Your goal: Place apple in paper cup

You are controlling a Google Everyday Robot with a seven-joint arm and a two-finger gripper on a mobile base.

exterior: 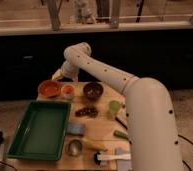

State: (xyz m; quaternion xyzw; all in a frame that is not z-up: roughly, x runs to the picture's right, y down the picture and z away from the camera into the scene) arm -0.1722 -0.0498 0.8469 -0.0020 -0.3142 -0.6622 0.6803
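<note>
One gripper [58,76] — above paper cup [68,91] | apple [68,90] — inside cup

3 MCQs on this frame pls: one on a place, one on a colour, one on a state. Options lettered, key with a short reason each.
1. Where is the paper cup?
A. inside the green tray
B. between the orange bowl and the dark bowl
C. at the near edge by the sponge

2. What colour is the tray?
A. green
B. white
C. orange

3. What is the state of the apple?
A. held up in the air by the gripper
B. lying among the grapes
C. sitting in the paper cup

Key:
1 B: the cup stands in the back row with the orange bowl on one side and the dark bowl on the other.
2 A: the tray's walls and floor are green.
3 C: reddish-orange fills the cup's mouth; the gripper is above and behind it at the table's far edge, apart from the grapes.
</note>
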